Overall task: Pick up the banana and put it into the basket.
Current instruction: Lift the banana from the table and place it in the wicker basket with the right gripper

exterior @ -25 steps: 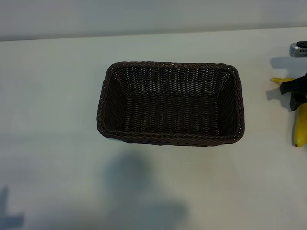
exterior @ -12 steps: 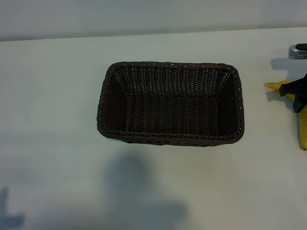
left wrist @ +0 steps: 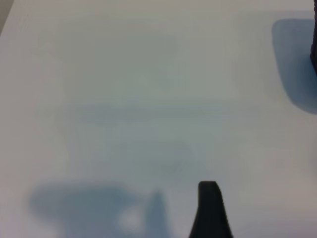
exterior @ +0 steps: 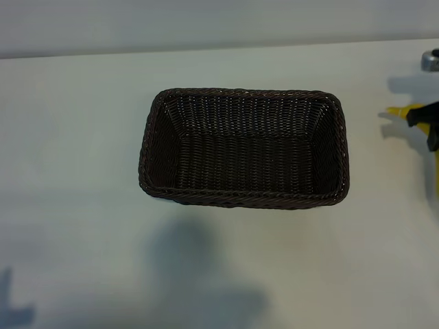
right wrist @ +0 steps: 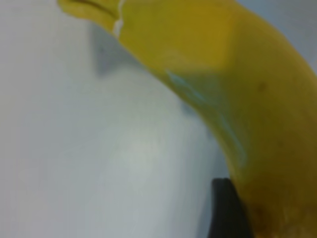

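A: Step in hand reads as the lift. The right gripper (exterior: 431, 130) sits at the far right edge of the table (exterior: 75, 137), pointing down, its dark fingers clamped on the banana (exterior: 415, 112).

B: Confirm from the wrist?

A: Yes. In the right wrist view the banana (right wrist: 237, 89) slants across the top and right of the frame, one dark fingertip (right wrist: 225, 208) pressed against its side. A shadow lies on the table under the stem end, so I judge that end is clear of the surface. The rest of the fruit runs out of view.

B: Basket?

A: The basket (exterior: 243, 199) sits mid-table, nothing in it, well apart from the banana.

B: Next move?

A: By my reading: carry across toward the middle, high enough to clear the braided rim, then lower and let go over the floor of the basket.

B: Left arm?

A: Idle. The left gripper (left wrist: 210, 210) shows a single dark finger over bare table; its fingers stand apart, holding nothing.
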Robot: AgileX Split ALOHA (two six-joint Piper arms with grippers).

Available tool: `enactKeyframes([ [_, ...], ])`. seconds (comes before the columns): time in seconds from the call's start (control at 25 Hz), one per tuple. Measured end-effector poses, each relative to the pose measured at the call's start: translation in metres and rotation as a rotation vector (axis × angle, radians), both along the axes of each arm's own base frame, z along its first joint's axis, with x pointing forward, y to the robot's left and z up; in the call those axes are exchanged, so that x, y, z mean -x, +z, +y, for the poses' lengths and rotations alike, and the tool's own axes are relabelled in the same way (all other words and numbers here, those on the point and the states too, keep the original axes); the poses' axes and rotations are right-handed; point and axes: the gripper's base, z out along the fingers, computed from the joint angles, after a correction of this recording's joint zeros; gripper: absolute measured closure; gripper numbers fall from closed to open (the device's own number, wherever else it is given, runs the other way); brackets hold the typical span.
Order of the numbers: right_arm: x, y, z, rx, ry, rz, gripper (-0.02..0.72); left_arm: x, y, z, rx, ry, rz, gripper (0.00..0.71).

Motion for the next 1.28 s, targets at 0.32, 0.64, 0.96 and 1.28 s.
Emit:
enactKeyframes([
  [0.32,-0.011,0.058,0.000,-0.007,-0.001,0.036,0.275,0.000,0.000,0.000,0.000,0.000,0.000,0.169],
  [0.64,-0.011,0.065,0.034,-0.028,0.205,0.058,0.275,0.000,0.000,0.000,0.000,0.000,0.000,0.169],
  [0.96,-0.007,0.076,0.105,-0.013,0.471,0.018,0.275,0.000,0.000,0.000,-0.001,-0.001,0.000,0.169],
  [1.28,-0.001,0.106,0.172,0.032,0.709,-0.117,0.275,0.000,0.000,0.000,-0.001,-0.001,0.000,0.169],
])
